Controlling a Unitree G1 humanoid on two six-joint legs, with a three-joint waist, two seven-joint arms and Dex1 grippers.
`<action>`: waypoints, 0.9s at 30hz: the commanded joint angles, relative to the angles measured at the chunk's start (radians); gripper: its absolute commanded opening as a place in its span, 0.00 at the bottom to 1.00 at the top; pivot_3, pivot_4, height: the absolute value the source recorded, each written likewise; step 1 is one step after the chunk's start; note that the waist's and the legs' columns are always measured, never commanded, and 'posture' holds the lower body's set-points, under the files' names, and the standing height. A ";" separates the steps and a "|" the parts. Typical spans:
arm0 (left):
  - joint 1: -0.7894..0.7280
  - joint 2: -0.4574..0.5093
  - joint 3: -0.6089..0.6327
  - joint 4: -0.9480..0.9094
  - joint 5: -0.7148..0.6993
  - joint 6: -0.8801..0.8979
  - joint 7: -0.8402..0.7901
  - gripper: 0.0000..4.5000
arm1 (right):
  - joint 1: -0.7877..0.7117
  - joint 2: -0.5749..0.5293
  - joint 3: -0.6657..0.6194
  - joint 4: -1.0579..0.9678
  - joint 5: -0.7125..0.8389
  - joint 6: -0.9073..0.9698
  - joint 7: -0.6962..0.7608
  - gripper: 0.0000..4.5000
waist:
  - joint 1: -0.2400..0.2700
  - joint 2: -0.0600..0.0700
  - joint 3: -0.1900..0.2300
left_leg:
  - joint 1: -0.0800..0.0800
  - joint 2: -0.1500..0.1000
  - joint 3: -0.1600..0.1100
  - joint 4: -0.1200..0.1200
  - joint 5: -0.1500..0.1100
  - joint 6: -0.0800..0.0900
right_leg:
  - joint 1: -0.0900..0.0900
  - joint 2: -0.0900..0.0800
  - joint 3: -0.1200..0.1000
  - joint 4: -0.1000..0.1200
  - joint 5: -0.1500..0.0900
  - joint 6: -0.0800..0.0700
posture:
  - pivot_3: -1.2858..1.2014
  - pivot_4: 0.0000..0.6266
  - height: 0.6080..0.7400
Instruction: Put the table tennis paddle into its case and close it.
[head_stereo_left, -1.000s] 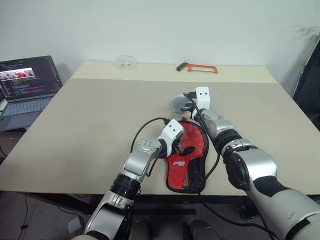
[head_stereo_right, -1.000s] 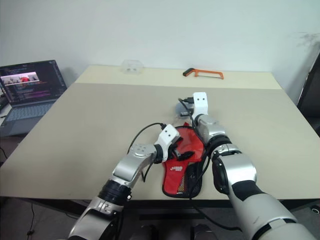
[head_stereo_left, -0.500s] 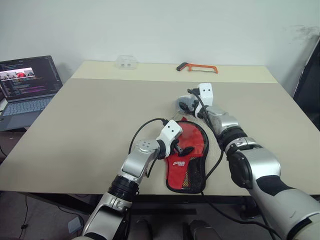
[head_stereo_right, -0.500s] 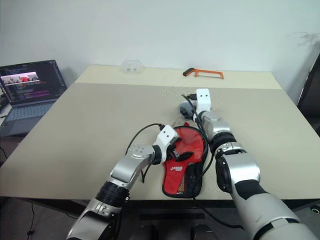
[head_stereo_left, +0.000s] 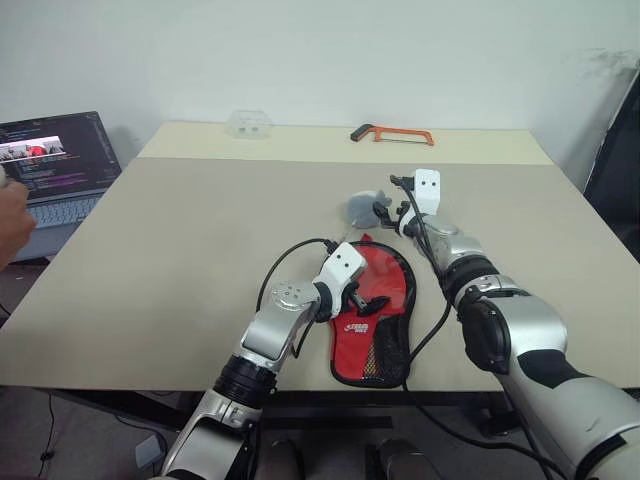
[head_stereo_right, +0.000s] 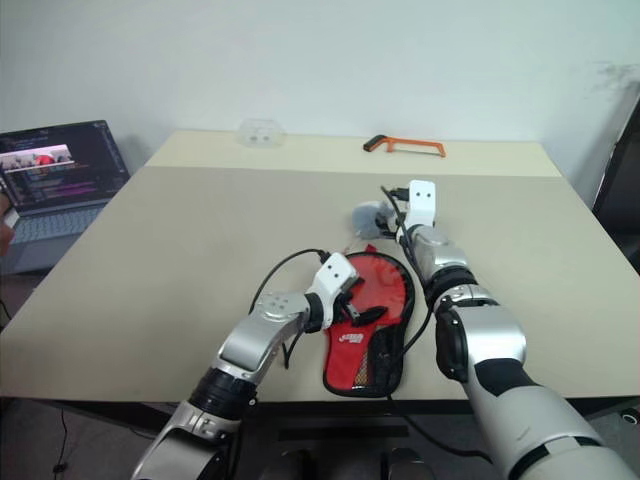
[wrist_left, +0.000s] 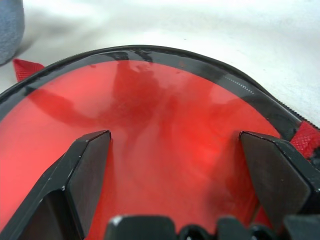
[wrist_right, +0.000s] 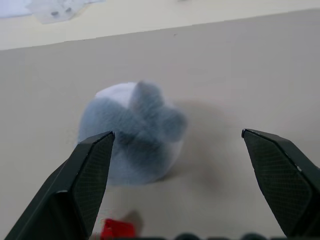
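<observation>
arms silver, black joints | wrists white | black cables | claws black

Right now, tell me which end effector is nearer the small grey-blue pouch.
Right. The right end effector is open right beside the grey-blue pouch. The left end effector hangs open over the red case, nearer the robot.

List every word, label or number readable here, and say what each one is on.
No text can be read.
White logo on the red front of the case: too small and blurred to read.
Laptop screen at the table's left: lines of text, too small to read.
</observation>
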 joint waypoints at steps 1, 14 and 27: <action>0.016 0.006 -0.016 -0.050 -0.005 0.016 0.007 1.00 | -0.058 0.010 -0.042 -0.004 0.032 -0.057 -0.020 1.00 | 0.000 0.000 0.000 | 0.000 0.000 0.000 0.000 0.000 0.000 | 0.000 0.000 0.000 -0.001 0.000 0.000 | 0.52 0.24 1.00; 0.036 0.016 -0.016 -0.112 -0.016 0.063 0.032 1.00 | -0.073 0.062 -0.047 0.020 0.001 -0.081 -0.099 0.74 | -0.001 0.000 0.000 | 0.000 0.000 0.001 -0.009 0.000 0.000 | 0.000 0.000 0.000 -0.009 0.000 0.000 | 0.52 0.24 1.00; 0.041 0.010 -0.025 -0.128 -0.023 0.078 0.049 1.00 | -0.051 0.080 -0.048 0.025 -0.020 -0.059 -0.141 0.55 | -0.001 0.000 0.000 | 0.000 0.000 0.001 -0.009 0.000 0.000 | 0.000 -0.001 0.000 -0.010 0.000 -0.001 | 0.52 0.24 1.00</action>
